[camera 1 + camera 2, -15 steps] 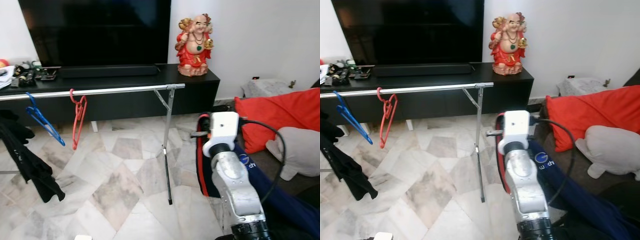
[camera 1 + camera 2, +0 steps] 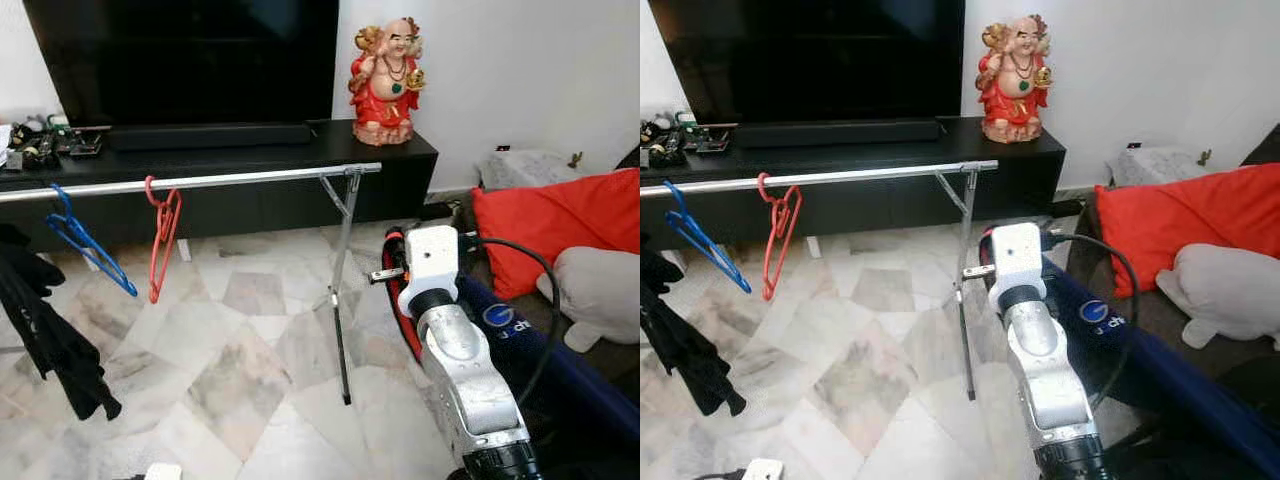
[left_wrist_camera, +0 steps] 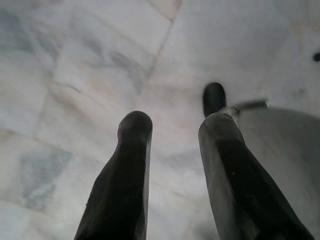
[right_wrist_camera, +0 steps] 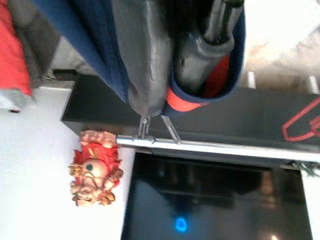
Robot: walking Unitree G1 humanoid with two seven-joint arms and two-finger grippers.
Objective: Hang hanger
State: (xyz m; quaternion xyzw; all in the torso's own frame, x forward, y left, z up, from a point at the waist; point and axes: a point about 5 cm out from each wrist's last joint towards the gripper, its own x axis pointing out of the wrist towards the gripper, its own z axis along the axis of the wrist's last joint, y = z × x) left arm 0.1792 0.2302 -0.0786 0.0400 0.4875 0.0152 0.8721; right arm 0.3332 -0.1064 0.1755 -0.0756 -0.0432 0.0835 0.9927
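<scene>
Marble floor [image 2: 250, 350] and rail [image 2: 200, 181] slid since earlier as my camera moved. Right gripper [image 4: 175, 80] clamps the blue garment [image 4: 115, 55] short of the rail; wrist view shows left gripper [image 3: 172, 130] fingers apart.

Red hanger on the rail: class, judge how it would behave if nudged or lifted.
The red hanger looks thin and open-framed, so probably light. It hangs from the rail by its hook alone, so a nudge would likely set it swinging or sliding.
</scene>
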